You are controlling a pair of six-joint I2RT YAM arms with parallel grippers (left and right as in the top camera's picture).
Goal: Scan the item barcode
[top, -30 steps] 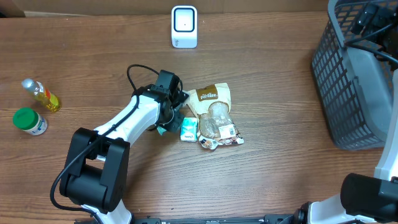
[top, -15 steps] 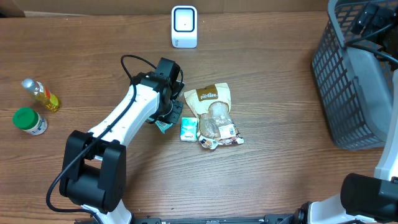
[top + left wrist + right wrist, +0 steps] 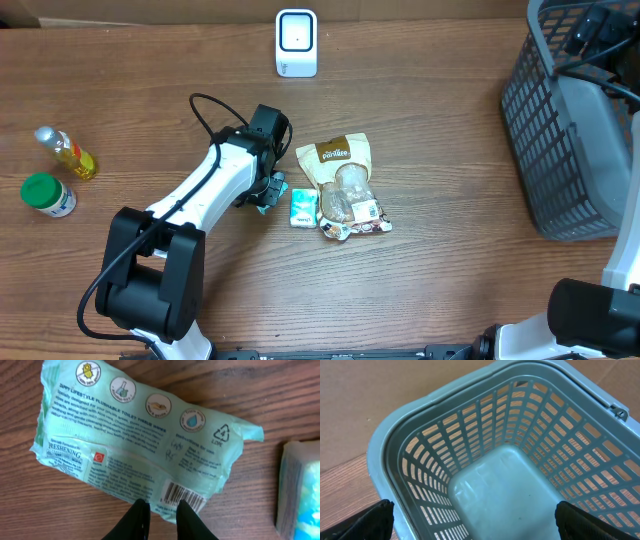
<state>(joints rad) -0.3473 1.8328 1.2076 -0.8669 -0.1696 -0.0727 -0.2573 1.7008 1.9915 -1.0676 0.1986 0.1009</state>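
bottle (image 3: 66, 152): far left | green-capped jar (image 3: 47, 194): beside it | snack bag (image 3: 345, 185): mid-table | grey basket (image 3: 560, 130): right edge

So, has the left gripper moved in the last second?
Yes. The left gripper has pulled back to the left, away from the snack bag.

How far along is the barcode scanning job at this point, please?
Done: nothing that shows. In hand: the left pincer sits narrowly parted at the barcode edge of the green tissue pack, which lies flat on the table; whether it grips is unclear. Left: carrying the pack to the white scanner at the far edge and presenting the barcode. The right pincer hangs open over the basket.
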